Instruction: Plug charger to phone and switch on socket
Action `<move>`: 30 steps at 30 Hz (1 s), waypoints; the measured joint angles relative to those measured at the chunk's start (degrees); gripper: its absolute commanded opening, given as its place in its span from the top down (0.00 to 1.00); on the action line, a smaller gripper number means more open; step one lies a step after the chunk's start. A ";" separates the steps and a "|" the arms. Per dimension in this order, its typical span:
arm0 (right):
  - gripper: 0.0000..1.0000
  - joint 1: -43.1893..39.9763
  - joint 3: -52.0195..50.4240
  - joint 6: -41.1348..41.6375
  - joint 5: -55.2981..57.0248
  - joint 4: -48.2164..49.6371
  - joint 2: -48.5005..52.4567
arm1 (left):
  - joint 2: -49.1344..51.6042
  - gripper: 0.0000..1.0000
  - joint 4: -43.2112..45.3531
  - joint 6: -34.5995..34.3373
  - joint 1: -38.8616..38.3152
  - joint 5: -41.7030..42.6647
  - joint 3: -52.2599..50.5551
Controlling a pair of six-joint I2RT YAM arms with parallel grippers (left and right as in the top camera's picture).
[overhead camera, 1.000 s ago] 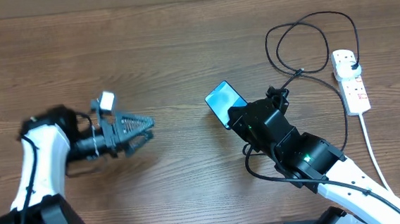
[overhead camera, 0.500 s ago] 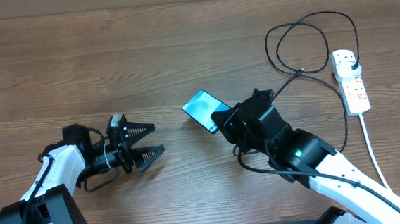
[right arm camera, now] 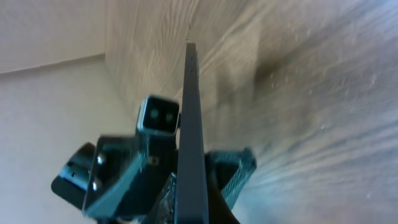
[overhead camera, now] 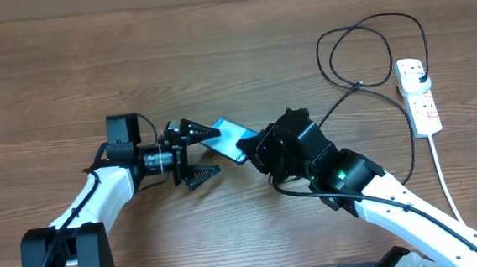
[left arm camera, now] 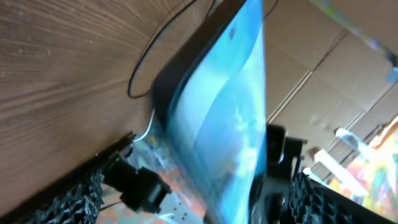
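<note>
Seeing left gripper [overhead camera: 217, 150] just left of tabletop [overhead camera: 65, 61] centre, fingers spread wide, upper tip right at the phone [overhead camera: 232, 137] corner, gripping nothing. Got phone mid-table, lit screen up, right end pinched in right gripper [overhead camera: 256, 147], showing edge-on between those fingers in right wrist view. Toward right edge, seeing charger [overhead camera: 367, 49] cable looped near far-right corner, plug head seated in socket [overhead camera: 418, 96], other end running under right arm, can't make out connector tip.

Slim phone [overhead camera: 231, 138] with light-blue screen and dark edges, thin black charger cable [overhead camera: 357, 84], white power strip [overhead camera: 420, 101] marked red, brown wood-grain table [overhead camera: 216, 51].
</note>
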 measured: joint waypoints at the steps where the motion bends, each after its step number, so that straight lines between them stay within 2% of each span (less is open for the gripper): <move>1: 0.96 0.00 0.00 1.75 -1.42 0.00 0.00 | 0.00 0.07 1.57 -1.88 -0.39 -0.35 0.04; 5: 0.96 0.00 0.00 7.13 -4.42 -0.15 0.00 | 0.04 0.16 9.84 -12.02 -2.47 -1.81 0.02; 10: 0.96 -0.09 0.00 13.92 -3.54 -0.46 0.00 | 0.04 0.19 17.18 -20.48 -3.96 -3.39 0.02; 12: 0.96 -0.09 0.00 15.04 -2.10 -0.50 0.04 | 0.04 0.24 19.08 -23.04 -4.39 -3.91 0.02; 17: 0.96 -0.09 0.02 18.84 0.70 0.66 1.77 | 0.09 0.52 20.13 -26.29 -5.11 -5.46 0.02; 22: 0.96 -0.24 0.20 23.50 1.90 2.03 2.91 | 0.26 0.72 20.00 -27.74 -5.88 -7.10 -0.24; 30: 0.96 -0.37 0.20 26.34 2.32 3.21 3.34 | 0.26 0.78 20.00 -27.74 -6.25 -8.76 -0.26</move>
